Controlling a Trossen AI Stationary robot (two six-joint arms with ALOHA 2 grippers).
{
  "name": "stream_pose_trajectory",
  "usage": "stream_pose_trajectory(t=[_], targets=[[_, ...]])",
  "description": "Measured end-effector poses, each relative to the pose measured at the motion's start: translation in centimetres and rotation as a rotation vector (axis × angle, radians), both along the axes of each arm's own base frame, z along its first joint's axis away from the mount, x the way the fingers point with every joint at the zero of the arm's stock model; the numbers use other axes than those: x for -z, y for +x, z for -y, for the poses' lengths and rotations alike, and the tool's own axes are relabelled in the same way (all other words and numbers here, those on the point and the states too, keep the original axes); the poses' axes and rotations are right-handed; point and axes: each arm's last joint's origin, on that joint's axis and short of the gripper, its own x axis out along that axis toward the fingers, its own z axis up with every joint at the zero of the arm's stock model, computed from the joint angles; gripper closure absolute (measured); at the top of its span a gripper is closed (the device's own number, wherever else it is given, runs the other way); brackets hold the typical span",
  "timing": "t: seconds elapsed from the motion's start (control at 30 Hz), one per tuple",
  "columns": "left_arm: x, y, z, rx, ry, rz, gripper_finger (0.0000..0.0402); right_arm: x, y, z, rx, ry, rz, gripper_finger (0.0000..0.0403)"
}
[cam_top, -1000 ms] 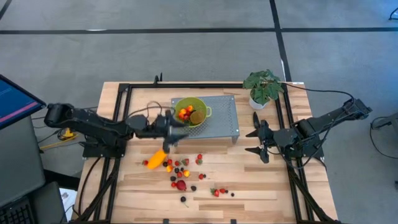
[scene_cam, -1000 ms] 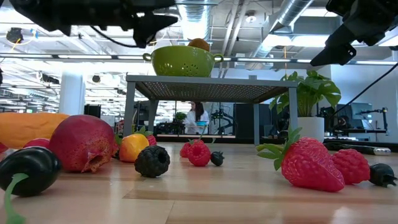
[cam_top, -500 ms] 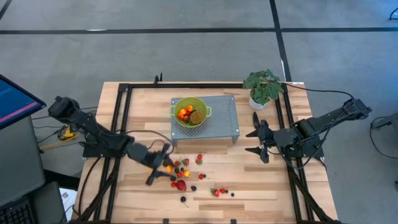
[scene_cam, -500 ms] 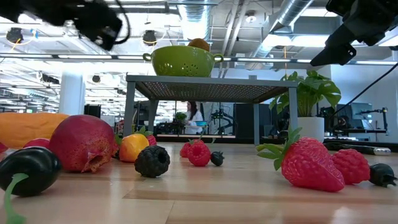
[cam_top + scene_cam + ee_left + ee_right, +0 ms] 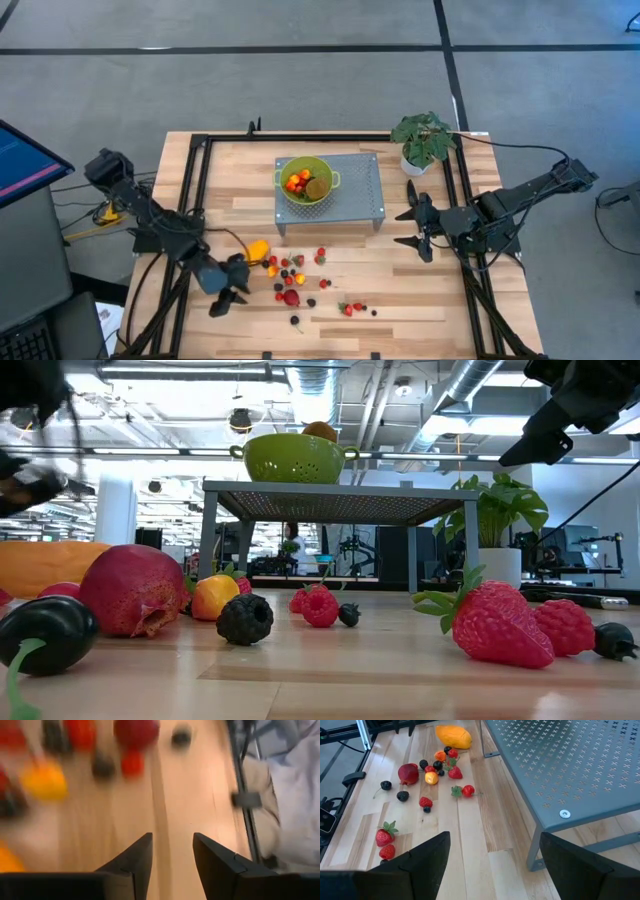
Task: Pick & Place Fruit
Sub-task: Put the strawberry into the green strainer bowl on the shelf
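- The little fruit lies on the bench, at six o'clock from the green bowl.
- It looks light, soft, squashy; pinch sides gently.
- Left pincer narrow and empty; right pincer wide, waiting.

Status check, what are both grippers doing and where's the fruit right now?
Left gripper low at the table's front left, jaws apart, empty. Right gripper open, waiting beside the grey stand. Loose fruit scattered on the table; some in the green colander. Nothing blocking.
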Motion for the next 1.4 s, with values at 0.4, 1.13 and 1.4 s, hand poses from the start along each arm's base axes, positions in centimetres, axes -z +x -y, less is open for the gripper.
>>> stream_pose_trajectory(t=[0.4, 1.13, 1.4], targets=[[1.0, -3.5, 1.4, -0.167, -0.227, -0.520, 0.0291, 0.0, 0.0, 0.0, 0.000, -0.001, 0.000, 0.0101], [2.4, -4.3, -2.1, -0.319, 0.158, -0.537, 0.0316, 0.0, 0.0, 0.0, 0.000, 0.000, 0.000, 0.0101], [2.6, -4.5, -3.6, -0.395, 0.257, -0.600, 0.0316, 0.0, 0.0, 0.0, 0.000, 0.000, 0.000, 0.0101]])
